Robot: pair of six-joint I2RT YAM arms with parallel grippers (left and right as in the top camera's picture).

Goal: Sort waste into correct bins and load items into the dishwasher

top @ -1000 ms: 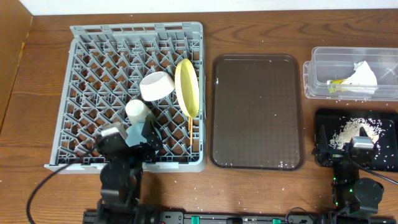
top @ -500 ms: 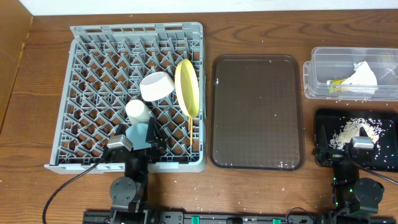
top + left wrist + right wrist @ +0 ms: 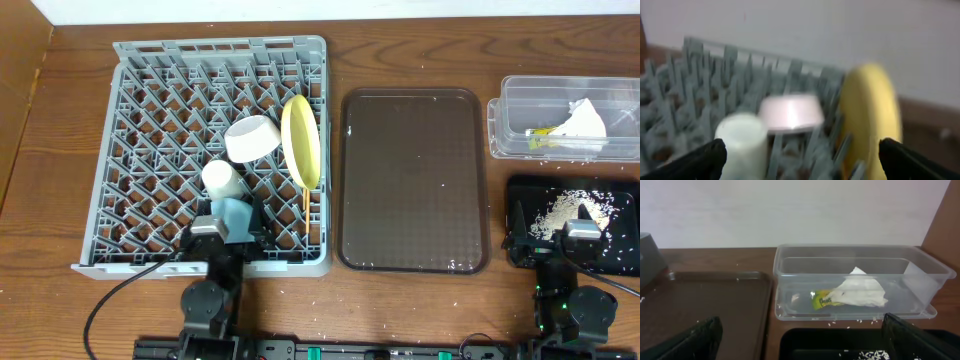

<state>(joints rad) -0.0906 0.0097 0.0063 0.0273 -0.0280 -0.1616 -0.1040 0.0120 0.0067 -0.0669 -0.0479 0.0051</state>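
Observation:
The grey dishwasher rack (image 3: 150, 120) holds a white bowl (image 3: 252, 138), a pale yellow plate (image 3: 301, 140) on edge, a small white cup (image 3: 221, 179), a light blue cup (image 3: 238, 214) and thin chopsticks (image 3: 305, 208). My left gripper (image 3: 801, 160) stands open at the rack's front edge, empty, facing the white cup (image 3: 742, 140) and the plate (image 3: 870, 120); this view is blurred. The napkin (image 3: 860, 292) with its yellow-green scrap (image 3: 824, 300) lies in the clear tub (image 3: 860, 260). Crumbs (image 3: 570, 212) lie in the black bin (image 3: 620, 255). My right gripper (image 3: 802, 335) is open over that bin's near end, holding nothing.
A dark brown serving tray (image 3: 415, 180) lies between the rack and the bins, with a few crumbs along its edges. Stray crumbs dot the wooden table near its front edge. A white wall rises behind the table.
My left arm has drawn back from over the rack's front left and swung to the right, leaving the light blue cup standing in the rack. The right arm has not moved.

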